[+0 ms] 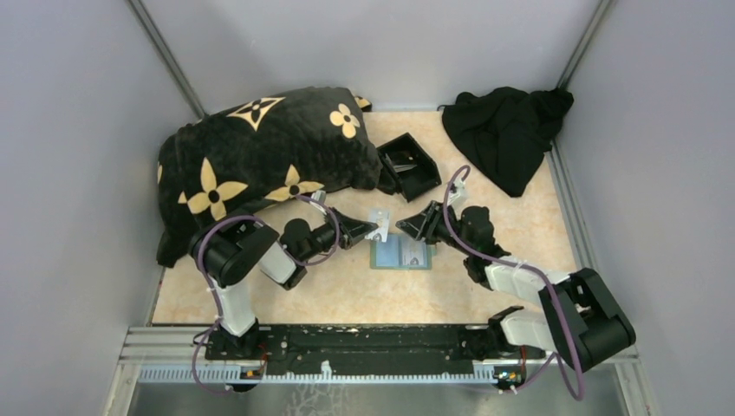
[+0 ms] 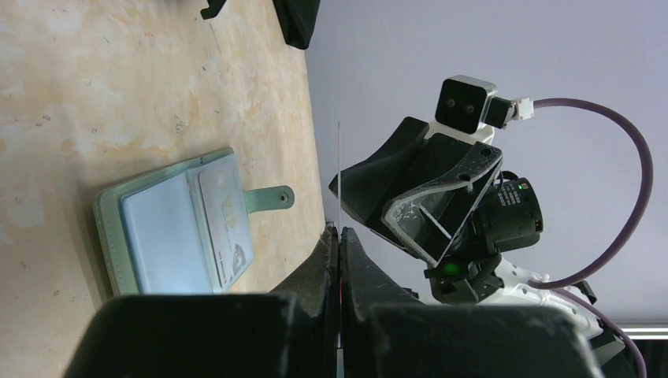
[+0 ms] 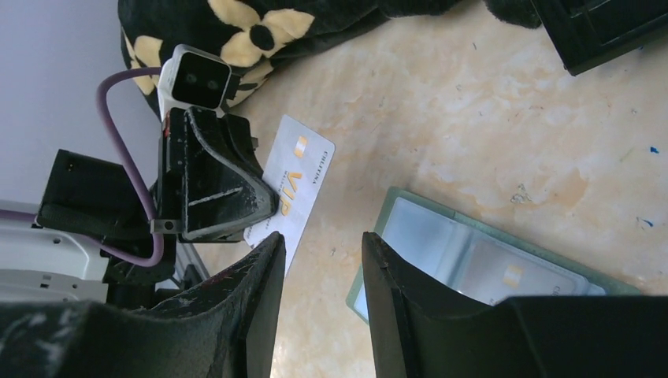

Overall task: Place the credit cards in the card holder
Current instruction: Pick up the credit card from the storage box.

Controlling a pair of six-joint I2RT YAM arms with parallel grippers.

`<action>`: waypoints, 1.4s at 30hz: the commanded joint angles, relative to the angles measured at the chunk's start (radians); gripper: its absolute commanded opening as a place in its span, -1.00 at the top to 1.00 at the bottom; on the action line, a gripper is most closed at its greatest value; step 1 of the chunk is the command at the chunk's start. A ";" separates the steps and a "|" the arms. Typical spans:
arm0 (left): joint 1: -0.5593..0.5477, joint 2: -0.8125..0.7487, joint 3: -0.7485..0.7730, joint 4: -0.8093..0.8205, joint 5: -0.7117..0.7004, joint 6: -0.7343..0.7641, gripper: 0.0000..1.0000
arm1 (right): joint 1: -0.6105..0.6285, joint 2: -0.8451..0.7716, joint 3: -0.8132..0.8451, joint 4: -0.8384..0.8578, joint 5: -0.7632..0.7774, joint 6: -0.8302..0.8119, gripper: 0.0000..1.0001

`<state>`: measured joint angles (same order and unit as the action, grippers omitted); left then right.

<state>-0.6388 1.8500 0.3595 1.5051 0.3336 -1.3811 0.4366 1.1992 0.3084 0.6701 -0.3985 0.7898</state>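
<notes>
Pillow [image 1: 260, 156], black with gold flower print, heaped over the far-left part of the table [image 1: 347, 295]. Just right of it, left gripper [image 1: 374, 227] clamped tight on a credit card [image 1: 379, 222], held clear of the tabletop beside the far-left corner of the card holder [image 1: 401, 254]. From the left wrist, credit card [image 2: 339, 173] edge-on, a thin line jutting straight out from between the pressed-together fingers [image 2: 323, 260]. From the right wrist, credit card [image 3: 299, 177] face-on, pale with gold VIP lettering, long axis on a slant, lower part hidden behind the left gripper [image 3: 268, 213].

At mid-table, card holder [image 2: 110, 228] lying open and flat, sage green, long axis running left to right in the top view, clear pockets facing up. Tucked in one pocket, a second card [image 2: 224, 228], also visible through the plastic from the right wrist [image 3: 504, 276]. At one edge, a short strap [image 2: 272, 198] with a snap sticking out.

Beyond the holder, black box [image 1: 407, 165], open-topped, touching the pillow. Facing the held card from the right, right gripper [image 1: 407, 227] with jaws apart and nothing between them, hovering near the holder's far edge [image 3: 323, 240]. In the far-right corner, crumpled black cloth [image 1: 507, 134].
</notes>
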 commanded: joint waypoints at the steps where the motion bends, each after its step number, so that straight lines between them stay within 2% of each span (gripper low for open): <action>1: -0.017 0.027 0.029 0.144 -0.025 -0.031 1.00 | 0.008 0.033 0.024 0.144 -0.030 0.033 0.17; 19: -0.031 0.106 0.103 0.170 0.011 -0.074 1.00 | 0.017 0.181 0.038 0.280 -0.090 0.097 0.21; 23: -0.040 0.128 0.115 0.185 0.018 -0.085 1.00 | 0.017 0.217 0.043 0.332 -0.106 0.121 0.37; 33: -0.054 0.175 0.126 0.224 0.037 -0.106 1.00 | 0.017 0.285 0.055 0.444 -0.150 0.192 0.99; 38: -0.053 0.216 0.118 0.284 0.044 -0.125 1.00 | 0.017 0.296 0.049 0.497 -0.181 0.223 1.00; 40: -0.052 0.223 0.112 0.285 0.041 -0.131 0.92 | 0.017 0.287 0.047 0.497 -0.186 0.226 1.00; 42: -0.048 0.223 0.109 0.285 0.041 -0.126 0.68 | 0.017 0.274 0.046 0.483 -0.185 0.222 1.00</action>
<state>-0.6724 2.0384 0.4675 1.5208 0.3408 -1.5112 0.4374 1.5105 0.3096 0.9722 -0.4873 0.9890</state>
